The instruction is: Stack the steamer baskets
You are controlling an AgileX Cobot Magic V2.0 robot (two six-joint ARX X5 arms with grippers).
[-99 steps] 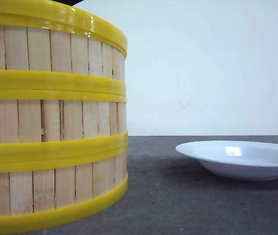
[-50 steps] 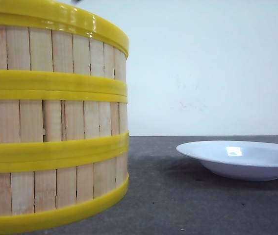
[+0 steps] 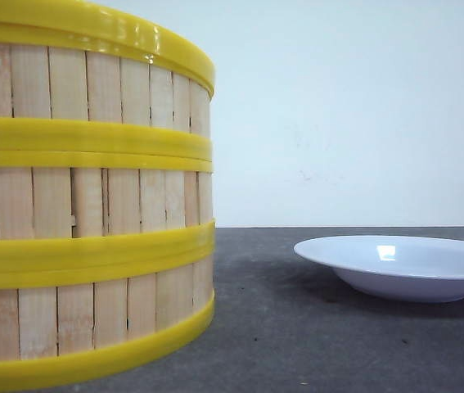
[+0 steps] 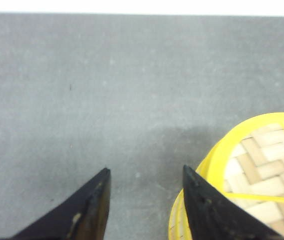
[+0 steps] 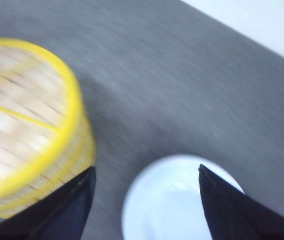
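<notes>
Both arms hang above the grey worktop (image 3: 338, 344), left gripper (image 4: 146, 176) and right gripper (image 5: 144, 172) spread wide and holding nothing, the three steamer baskets (image 3: 92, 205) stacked left of the white plate (image 3: 399, 266).

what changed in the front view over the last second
A dark object that showed above the top rim of the steamer baskets a second ago slipped up out of the front view and is gone. The stack of three and the white plate on the grey table stayed put. Both grippers are open, holding nothing.
</notes>
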